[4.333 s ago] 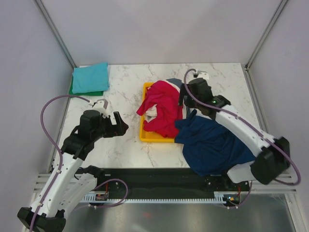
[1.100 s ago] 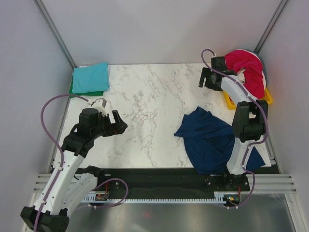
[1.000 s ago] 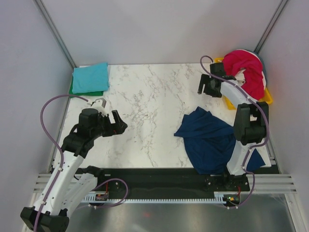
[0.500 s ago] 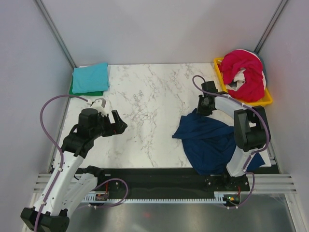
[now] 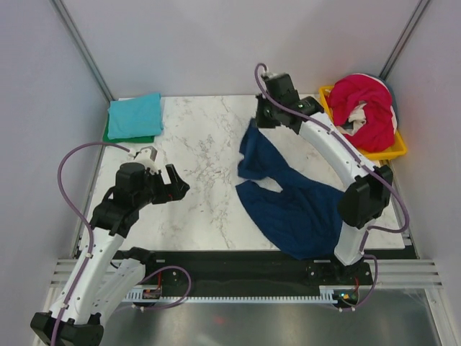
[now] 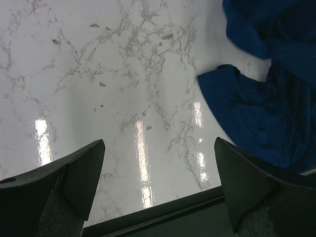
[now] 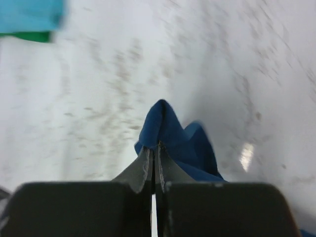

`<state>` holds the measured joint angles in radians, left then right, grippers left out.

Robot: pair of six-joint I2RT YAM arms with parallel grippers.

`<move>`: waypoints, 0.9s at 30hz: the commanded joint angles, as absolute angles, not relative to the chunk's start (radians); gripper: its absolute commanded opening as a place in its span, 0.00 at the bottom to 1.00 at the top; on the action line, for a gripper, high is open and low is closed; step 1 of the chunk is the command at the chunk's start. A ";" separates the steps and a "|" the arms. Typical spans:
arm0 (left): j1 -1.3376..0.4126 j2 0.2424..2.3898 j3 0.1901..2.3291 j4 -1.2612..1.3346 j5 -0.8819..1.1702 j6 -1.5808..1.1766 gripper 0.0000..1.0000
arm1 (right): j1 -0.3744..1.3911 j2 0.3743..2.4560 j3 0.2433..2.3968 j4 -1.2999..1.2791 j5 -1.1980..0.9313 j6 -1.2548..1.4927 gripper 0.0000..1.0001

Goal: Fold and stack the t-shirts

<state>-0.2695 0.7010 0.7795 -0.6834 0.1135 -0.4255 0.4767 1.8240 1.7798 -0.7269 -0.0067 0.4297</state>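
Note:
A navy blue t-shirt (image 5: 288, 202) lies crumpled on the marble table (image 5: 202, 144), one edge pulled up toward the back. My right gripper (image 5: 261, 115) is shut on that raised edge (image 7: 170, 131), lifting it above the table. A folded teal t-shirt (image 5: 135, 114) rests on a green one (image 5: 108, 135) at the back left corner. Magenta-red t-shirt (image 5: 364, 108) and a white one (image 5: 356, 114) are heaped in the yellow tray (image 5: 385, 153) at the back right. My left gripper (image 5: 178, 189) hangs open over bare marble at the left, with the navy t-shirt (image 6: 266, 113) to its right.
Metal frame posts (image 5: 83, 50) rise at the back corners. A black rail (image 5: 238, 263) runs along the table's near edge by the arm bases.
The right gripper shut on the navy t-shirt's edge and dragged it up and toward the back left, stretching the cloth. The left arm stayed still.

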 commanded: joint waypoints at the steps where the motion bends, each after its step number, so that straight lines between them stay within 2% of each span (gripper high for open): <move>1: -0.259 0.689 0.793 -0.664 0.110 -0.407 0.99 | 0.567 1.816 2.160 -0.805 -0.109 0.419 0.00; 2: -0.259 0.689 0.793 -0.664 0.110 -0.407 0.99 | 0.578 1.816 2.298 -0.837 -0.123 0.423 0.00; 4: -0.259 0.689 0.793 -0.666 0.107 -0.407 0.99 | 0.578 1.783 2.353 -0.844 -0.124 0.433 0.00; 7: -0.259 0.683 0.793 -0.666 0.104 -0.407 0.99 | 0.577 1.631 2.234 -0.819 0.029 0.413 0.00; 9: -0.259 0.681 0.793 -0.667 0.100 -0.407 0.99 | 0.574 1.476 2.003 -0.784 0.203 0.419 0.00; 10: -0.258 0.683 0.793 -0.666 0.101 -0.408 0.99 | 0.568 1.420 1.807 -0.750 0.385 0.437 0.00; 12: -0.258 0.680 0.793 -0.666 0.101 -0.408 0.99 | 0.506 1.255 1.606 -0.733 0.509 0.527 0.00; 13: -0.258 0.683 0.793 -0.667 0.101 -0.408 0.99 | 0.418 1.164 1.416 -0.730 0.556 0.593 0.00; 14: -0.258 0.681 0.793 -0.667 0.100 -0.408 0.99 | 0.361 1.126 1.325 -0.729 0.555 0.626 0.14; 15: -0.258 0.683 0.793 -0.666 0.101 -0.408 0.99 | 0.306 1.096 1.237 -0.721 0.525 0.636 0.36; 16: -0.256 0.684 0.792 -0.667 0.103 -0.408 0.99 | 0.254 1.066 1.078 -0.677 0.427 0.631 0.69; 17: -0.256 0.689 0.792 -0.666 0.104 -0.408 0.99 | 0.171 1.074 1.021 -0.666 0.364 0.621 0.98; 19: -0.256 0.692 0.792 -0.666 0.104 -0.410 0.99 | 0.115 1.136 0.936 -0.663 0.252 0.606 0.98; 27: -0.258 0.777 0.814 -0.664 0.103 -0.425 0.99 | 0.115 1.097 0.949 -0.600 0.210 0.545 0.98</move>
<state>-0.2630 0.7292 0.7799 -0.6830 0.1070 -0.4259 0.1154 1.1530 0.8787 -0.6853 0.2417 0.5709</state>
